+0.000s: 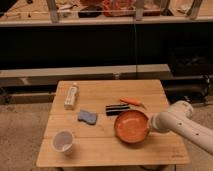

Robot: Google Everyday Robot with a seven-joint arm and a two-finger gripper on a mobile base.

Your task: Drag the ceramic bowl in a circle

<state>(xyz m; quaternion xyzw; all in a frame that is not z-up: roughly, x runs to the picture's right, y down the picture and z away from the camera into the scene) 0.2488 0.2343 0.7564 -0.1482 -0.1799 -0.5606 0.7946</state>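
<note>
Crowding the ceramic bowl [132, 127]: black bar [116, 108], carrot [132, 101], sponge [88, 117]; tool [149, 124] at rim.

A lab or workshop, by the look of it: a low pale wooden table [115, 145] on speckled flooring, a long cluttered workbench [100, 19] behind, and the white arm's gripper [149, 125] at the table's right side.
</note>
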